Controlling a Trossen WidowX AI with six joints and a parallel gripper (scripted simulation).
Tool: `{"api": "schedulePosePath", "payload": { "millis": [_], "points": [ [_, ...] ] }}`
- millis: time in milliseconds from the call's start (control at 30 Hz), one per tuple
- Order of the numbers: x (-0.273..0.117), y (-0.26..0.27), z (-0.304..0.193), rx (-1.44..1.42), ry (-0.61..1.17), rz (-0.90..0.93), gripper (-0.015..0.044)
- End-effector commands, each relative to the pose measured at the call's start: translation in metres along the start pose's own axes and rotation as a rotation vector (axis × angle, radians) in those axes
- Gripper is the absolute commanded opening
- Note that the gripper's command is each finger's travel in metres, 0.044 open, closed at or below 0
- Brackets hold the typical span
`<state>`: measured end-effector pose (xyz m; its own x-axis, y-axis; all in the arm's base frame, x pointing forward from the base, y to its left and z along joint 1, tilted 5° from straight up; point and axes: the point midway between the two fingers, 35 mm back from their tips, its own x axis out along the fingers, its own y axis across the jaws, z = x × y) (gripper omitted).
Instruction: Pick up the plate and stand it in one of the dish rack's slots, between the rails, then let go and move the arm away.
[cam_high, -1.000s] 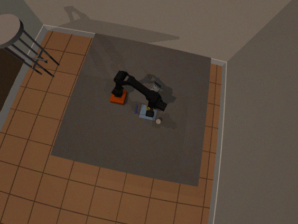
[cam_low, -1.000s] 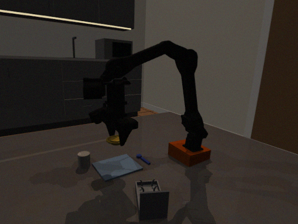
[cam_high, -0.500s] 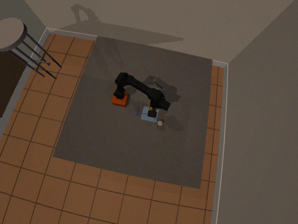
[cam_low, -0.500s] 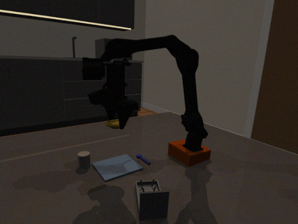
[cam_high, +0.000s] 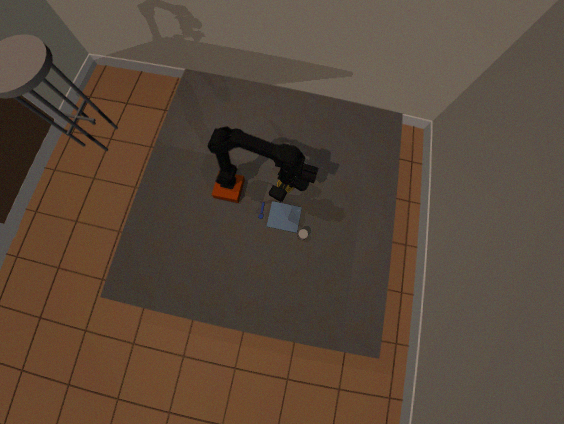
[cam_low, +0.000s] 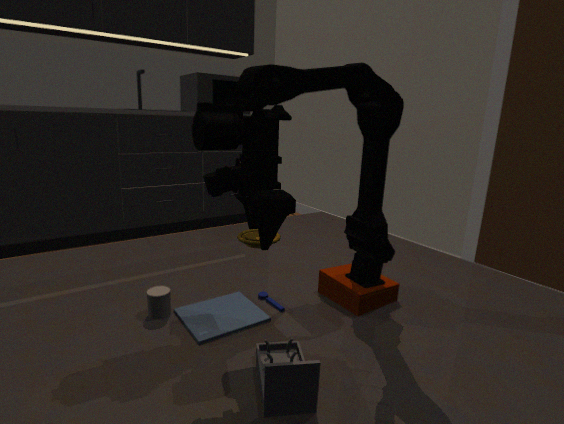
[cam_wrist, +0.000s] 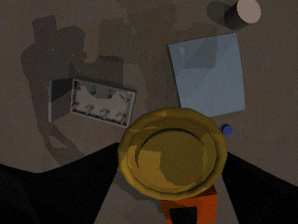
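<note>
Round yellow plate (cam_wrist: 173, 153) clamped in black parallel-jaw gripper (cam_low: 265, 235), aloft.

Pinched at opposite rim edges between spread jaws, lying flat, high above grey table (cam_low: 450, 320); apart from small grey dish rack (cam_low: 286, 377) and pale blue mat (cam_low: 221, 315).

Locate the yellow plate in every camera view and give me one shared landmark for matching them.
Top: plate mostly hidden under the gripper, only yellow slivers showing, just above the blue mat.
Exterior: plate at centre, held flat in the gripper, raised above the table.
Wrist: plate fills lower centre.
Shared landmark: the blue mat.
</note>
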<state>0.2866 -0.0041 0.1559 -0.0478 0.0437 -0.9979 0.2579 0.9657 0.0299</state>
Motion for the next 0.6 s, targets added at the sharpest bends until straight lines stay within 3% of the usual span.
{"api": "schedulePosePath", "payload": {
  "millis": [0,267,567],
  "points": [
    [0.000,0.015,-0.024,0.119,-0.005,0.007,0.0000],
    [0.002,0.022,-0.032,0.165,-0.004,0.011,0.0000],
    [0.036,0.041,-0.002,0.072,-0.045,0.195,0.0000]
  ]
}}
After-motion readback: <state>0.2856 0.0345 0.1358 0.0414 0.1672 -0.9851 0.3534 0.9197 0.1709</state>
